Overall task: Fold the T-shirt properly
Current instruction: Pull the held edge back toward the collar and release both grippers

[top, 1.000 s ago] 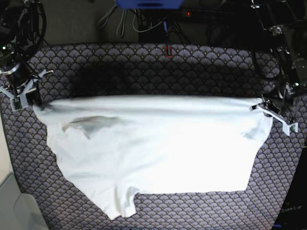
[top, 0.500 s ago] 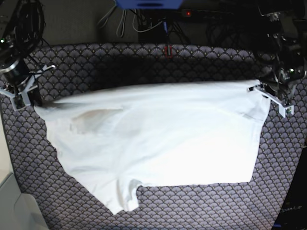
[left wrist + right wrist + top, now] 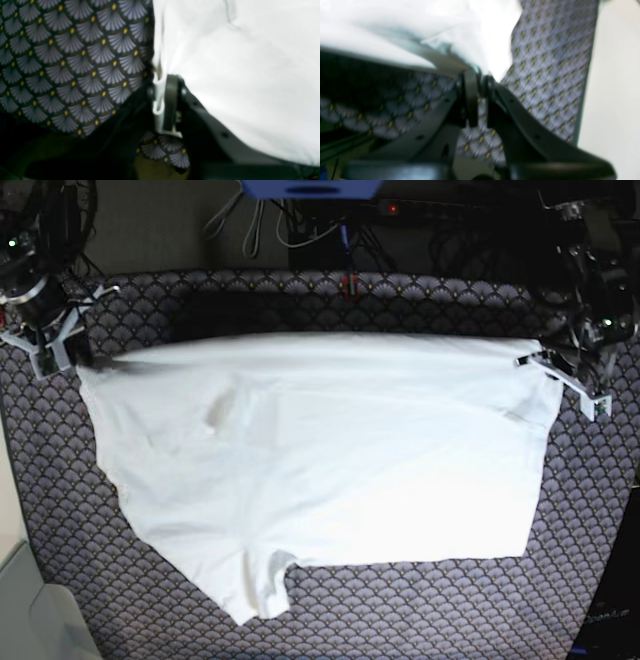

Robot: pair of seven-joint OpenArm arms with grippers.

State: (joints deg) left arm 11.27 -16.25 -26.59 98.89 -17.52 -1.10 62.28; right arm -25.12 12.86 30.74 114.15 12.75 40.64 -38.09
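The white T-shirt (image 3: pixel 330 470) lies spread over the patterned cloth (image 3: pixel 300 300), a sleeve pointing to the near edge. Its far edge is stretched taut between both grippers. At the right of the base view, my left gripper (image 3: pixel 535 363) is shut on the shirt's far right corner. The left wrist view shows white cloth (image 3: pixel 237 75) pinched in the left gripper (image 3: pixel 165 82). My right gripper (image 3: pixel 78 360), at the left of the base view, is shut on the far left corner. In the blurred right wrist view the T-shirt (image 3: pixel 420 32) runs up from the right gripper (image 3: pixel 480 77).
Cables and a blue object (image 3: pixel 310 188) sit behind the table's far edge. A pale surface (image 3: pixel 20 600) borders the cloth at the near left, and also shows as a pale surface (image 3: pixel 615 100) past the table edge in the right wrist view.
Both grippers have carried the shirt's held edge toward the back of the table. The cloth has drawn flatter and the grey fold near the left has become smaller and paler.
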